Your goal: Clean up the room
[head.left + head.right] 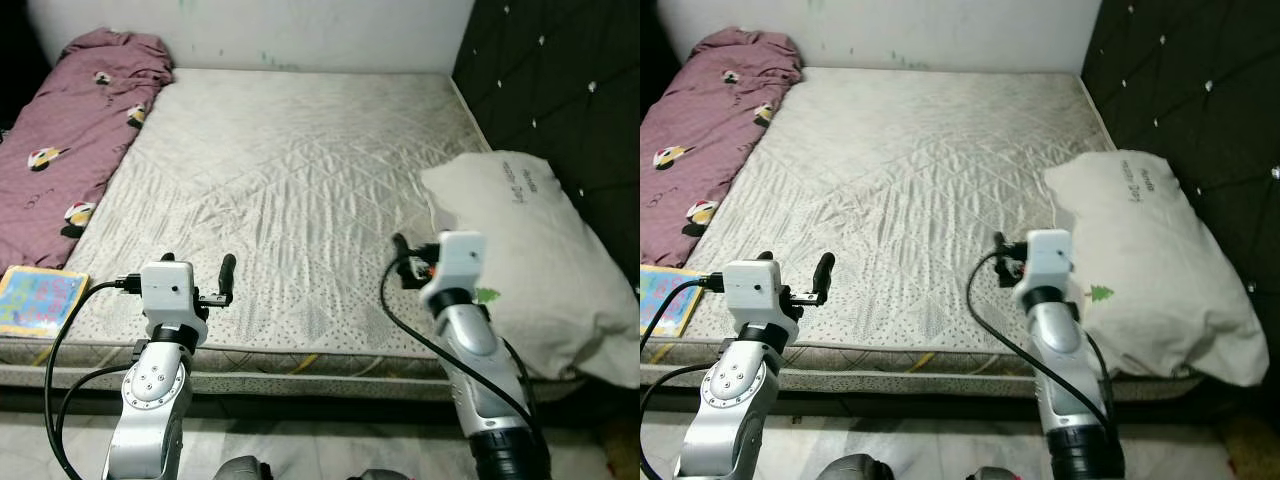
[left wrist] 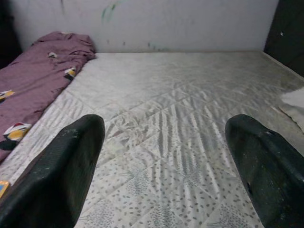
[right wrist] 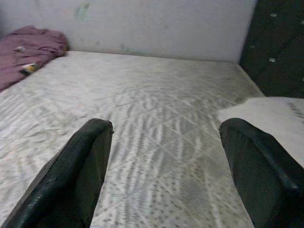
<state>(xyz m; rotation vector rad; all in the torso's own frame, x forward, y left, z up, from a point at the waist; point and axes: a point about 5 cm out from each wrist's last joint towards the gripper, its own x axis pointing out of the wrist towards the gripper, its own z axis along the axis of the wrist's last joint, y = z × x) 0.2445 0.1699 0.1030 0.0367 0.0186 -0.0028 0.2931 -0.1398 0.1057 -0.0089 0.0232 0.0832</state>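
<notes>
A bare quilted mattress [image 1: 290, 160] lies before me. A crumpled purple blanket [image 1: 70, 130] with cartoon prints runs along its left side. At the right edge a white pillow [image 1: 530, 250] rests against the dark headboard. A colourful book [image 1: 38, 298] sits on the front left corner. My left gripper [image 1: 198, 262] hovers open over the mattress's near edge, holding nothing, and the left wrist view [image 2: 166, 128] looks along it across the bed. My right gripper [image 1: 428, 246] is open too, just left of the pillow, with nothing between its fingers [image 3: 90, 156].
A black tufted headboard [image 1: 560, 80] stands along the right side. A pale wall [image 1: 300, 30] closes the far end of the bed. Light floor [image 1: 300, 440] runs along the bed's near edge below my arms.
</notes>
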